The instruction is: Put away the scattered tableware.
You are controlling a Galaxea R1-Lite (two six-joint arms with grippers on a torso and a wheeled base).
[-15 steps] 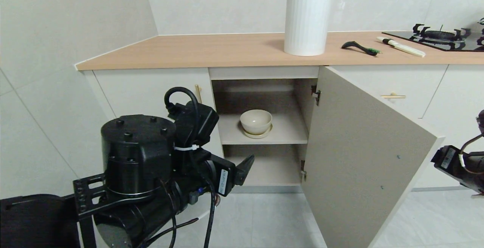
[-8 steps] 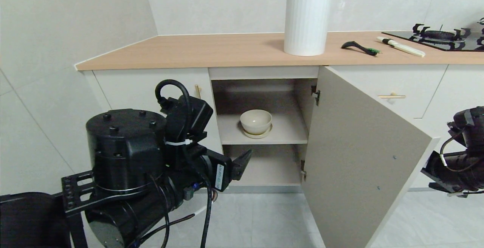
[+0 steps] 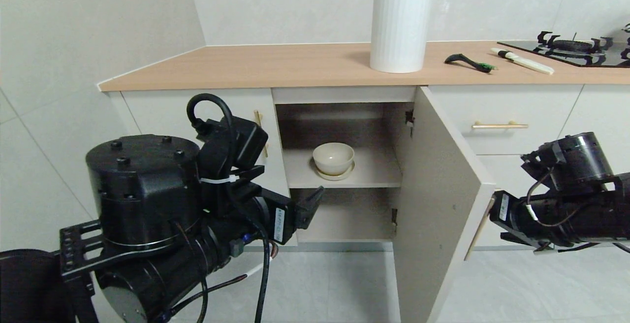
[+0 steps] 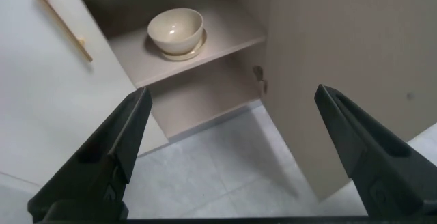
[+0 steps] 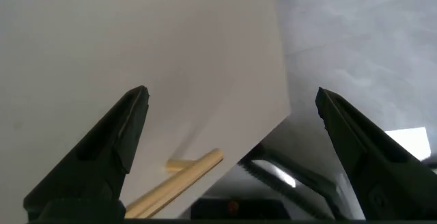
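The cupboard door (image 3: 443, 205) has swung partway shut, with the right gripper (image 5: 232, 108) at its outer face, fingers spread. The left gripper (image 4: 232, 108), also spread, has drifted left. The bowl (image 3: 333, 157) stays on the shelf (image 3: 376, 170).

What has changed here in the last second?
The door swung partway shut, the right hand moving in behind it. The left hand drew back leftward. The bowl on its shelf and the things on the counter stayed put.
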